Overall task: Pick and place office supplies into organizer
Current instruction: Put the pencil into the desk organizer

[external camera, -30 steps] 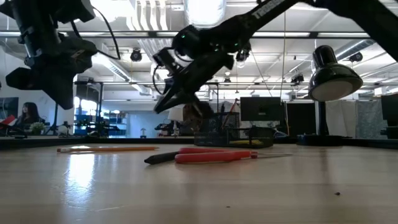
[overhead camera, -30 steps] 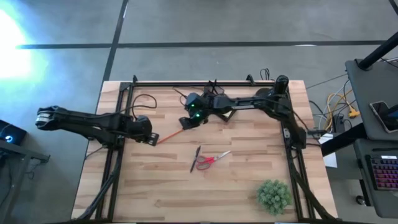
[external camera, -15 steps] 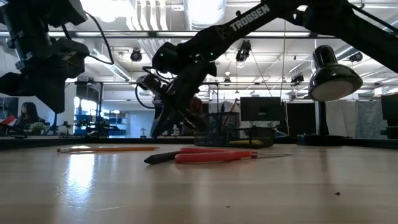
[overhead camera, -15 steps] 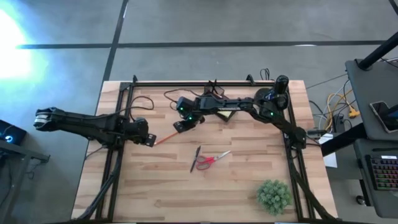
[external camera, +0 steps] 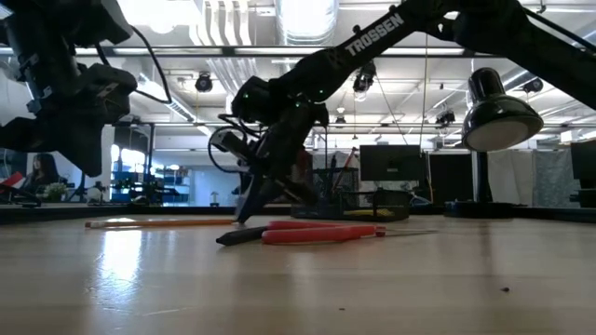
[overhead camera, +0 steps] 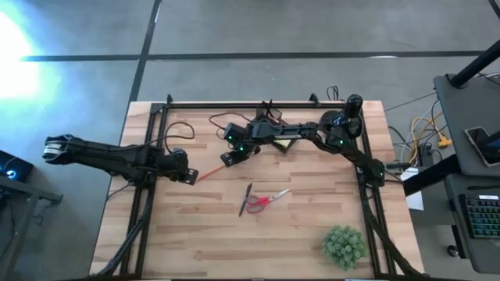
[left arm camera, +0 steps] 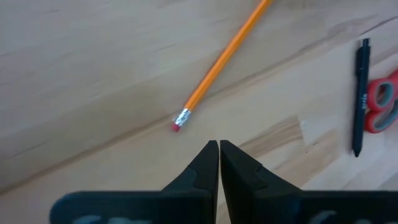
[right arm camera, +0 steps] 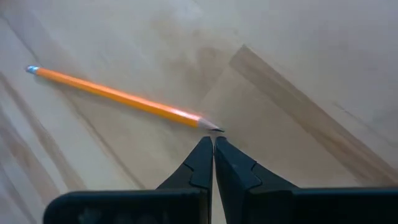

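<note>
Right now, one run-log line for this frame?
left claw: shut, by pencil eraser | right claw: shut, at pencil tip | scissors, pen: on table

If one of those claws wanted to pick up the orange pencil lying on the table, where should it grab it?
Probably around the middle of the orange pencil, coming straight down with one finger on each long side. It lies flat on the wooden table with bare wood around it, so there is room for both fingers. The sharpened tip sits right by the right gripper and the eraser end near the left gripper; both ends are poorer holds.
</note>
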Available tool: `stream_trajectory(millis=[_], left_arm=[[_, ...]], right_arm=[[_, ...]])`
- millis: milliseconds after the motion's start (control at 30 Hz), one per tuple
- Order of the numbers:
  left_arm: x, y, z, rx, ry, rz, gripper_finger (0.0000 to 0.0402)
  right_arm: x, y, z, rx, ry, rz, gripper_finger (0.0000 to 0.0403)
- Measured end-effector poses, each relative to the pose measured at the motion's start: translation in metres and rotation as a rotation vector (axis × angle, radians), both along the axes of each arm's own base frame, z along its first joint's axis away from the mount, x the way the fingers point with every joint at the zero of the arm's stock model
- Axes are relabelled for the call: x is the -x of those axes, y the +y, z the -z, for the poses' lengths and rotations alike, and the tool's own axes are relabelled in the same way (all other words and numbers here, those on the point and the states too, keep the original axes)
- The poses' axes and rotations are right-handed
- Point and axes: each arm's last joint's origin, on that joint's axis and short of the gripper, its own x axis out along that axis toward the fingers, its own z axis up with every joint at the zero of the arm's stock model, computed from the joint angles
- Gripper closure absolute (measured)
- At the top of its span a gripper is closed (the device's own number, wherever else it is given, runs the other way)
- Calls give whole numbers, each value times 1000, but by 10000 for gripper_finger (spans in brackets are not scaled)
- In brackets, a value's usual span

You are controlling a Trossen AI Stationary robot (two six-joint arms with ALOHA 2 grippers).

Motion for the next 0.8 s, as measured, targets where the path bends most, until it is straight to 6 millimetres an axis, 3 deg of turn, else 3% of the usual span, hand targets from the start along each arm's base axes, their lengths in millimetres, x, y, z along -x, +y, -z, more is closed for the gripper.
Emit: stream_trajectory(millis=[167, 467, 800], left_arm=[[0, 0, 1, 0, 8, 0, 402], [-3, 0, 4, 0, 31, 0, 402], [-5, 0, 3, 0, 12, 0, 401]], right_arm=[[0, 0, 1, -18, -8, -8, 392], [-8, -3, -21, 20, -74, -13, 392], [0, -2, -2, 10, -32, -6, 392]])
